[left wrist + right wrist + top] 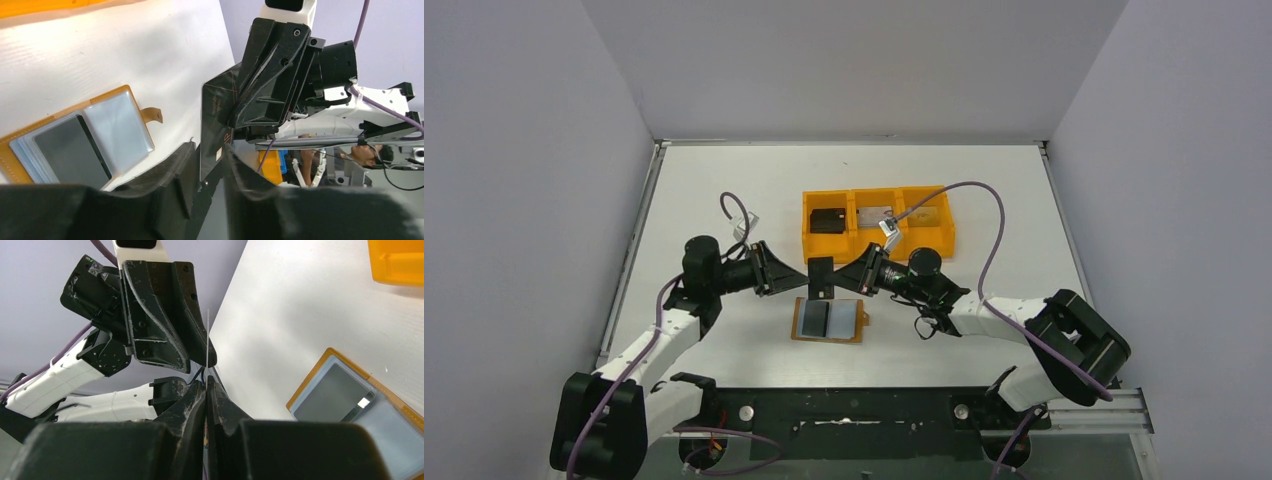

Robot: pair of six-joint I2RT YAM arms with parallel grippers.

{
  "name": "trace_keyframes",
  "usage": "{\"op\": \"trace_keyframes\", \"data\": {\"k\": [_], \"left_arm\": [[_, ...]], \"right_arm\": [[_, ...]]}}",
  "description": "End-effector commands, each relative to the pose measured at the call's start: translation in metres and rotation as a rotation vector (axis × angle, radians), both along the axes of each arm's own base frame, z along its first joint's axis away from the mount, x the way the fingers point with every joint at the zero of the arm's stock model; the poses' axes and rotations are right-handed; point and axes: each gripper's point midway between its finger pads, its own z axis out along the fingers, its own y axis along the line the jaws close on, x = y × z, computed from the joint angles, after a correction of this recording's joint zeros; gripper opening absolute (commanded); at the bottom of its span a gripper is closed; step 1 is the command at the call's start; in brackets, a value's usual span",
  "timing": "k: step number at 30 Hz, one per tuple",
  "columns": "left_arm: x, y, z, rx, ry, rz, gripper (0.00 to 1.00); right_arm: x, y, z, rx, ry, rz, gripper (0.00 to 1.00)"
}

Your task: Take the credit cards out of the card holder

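1. The left arm [639,350] and right arm [999,312] are white tubes with chunky black joints.
2. A purple cable [362,22] runs along each arm.
3. The left end effector [800,282] and right end effector [842,281] are black, with scratched pointy fingers [175,415] and small screws [296,32].

We look down on the whole table [724,190] from high behind its near edge; our two wrist views sit close (nearly face to face), sharing the open card holder [115,125] and the raised credit card [216,115].
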Motion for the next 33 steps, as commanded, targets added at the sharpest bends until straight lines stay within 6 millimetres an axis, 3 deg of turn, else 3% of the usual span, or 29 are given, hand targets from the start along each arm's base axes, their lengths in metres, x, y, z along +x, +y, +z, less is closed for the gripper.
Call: {"op": "trace_keyframes", "data": {"k": [1, 6, 11, 16, 24, 28, 33], "left_arm": [[0.006, 0.002, 0.017, -0.017, -0.093, -0.004, 0.34], [0.021, 0.017, 0.005, 0.127, -0.087, 0.105, 0.64], [0.031, 0.049, -0.014, 0.355, -0.050, 0.263, 0.78], [0.035, 0.088, -0.017, 0.536, -0.058, 0.436, 0.83], [0.036, 0.147, 0.028, 0.710, -0.185, 0.723, 0.87], [0.033, 0.151, 0.044, 0.694, -0.262, 0.753, 0.87], [0.033, 0.151, 0.034, 0.700, -0.270, 0.751, 0.88]], "right_arm": [[0.004, -0.002, 0.014, 0.029, -0.056, -0.013, 0.00], [0.013, -0.007, 0.006, -0.064, -0.062, -0.062, 0.00], [0.035, -0.018, -0.007, -0.256, -0.089, -0.146, 0.00], [0.064, -0.023, -0.004, -0.431, -0.158, -0.202, 0.00], [0.132, -0.036, 0.010, -0.816, -0.412, -0.287, 0.00], [0.165, -0.035, 0.016, -1.005, -0.606, -0.273, 0.00], [0.183, -0.013, 0.017, -1.125, -0.888, -0.143, 0.00]]}}
